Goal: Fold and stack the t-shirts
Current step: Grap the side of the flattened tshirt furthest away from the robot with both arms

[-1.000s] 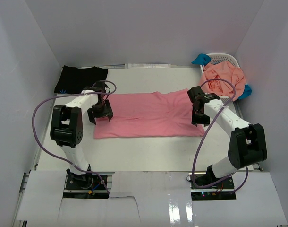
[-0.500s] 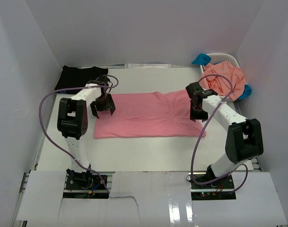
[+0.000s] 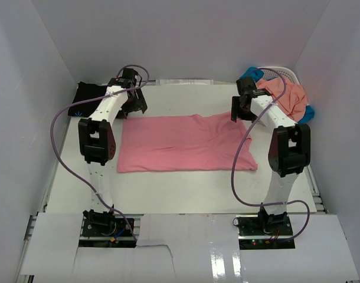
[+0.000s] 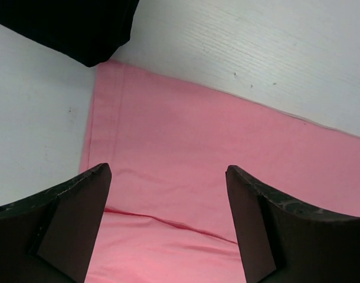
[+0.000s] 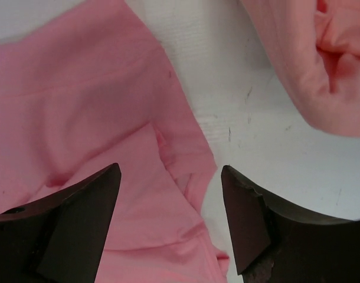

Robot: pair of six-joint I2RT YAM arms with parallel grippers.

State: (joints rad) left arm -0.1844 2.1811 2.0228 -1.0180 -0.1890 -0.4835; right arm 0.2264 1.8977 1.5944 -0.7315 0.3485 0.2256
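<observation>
A black t-shirt (image 3: 88, 97) lies at the far left corner of the surface, just beside the far left corner of the rose-pink t-shirt (image 3: 183, 144), which is spread flat across the middle. A grab that strays left here could, by the look of it, catch the black cloth as well. The pink shirt's far right corner is rumpled, and the salmon-orange t-shirt (image 3: 286, 97) spills from the white basket (image 3: 280, 69) at the far right corner, so a pinch there might take only one layer or snag the orange cloth. The left pincer (image 3: 134, 101), its jaws wide apart and holding nothing, hovers over the pink shirt's far left corner, with its arm stretched long toward the far edge. The right pincer (image 3: 241, 109), likewise spread and empty, hangs above the shirt's far right corner, and its arm reaches out the same way.
</observation>
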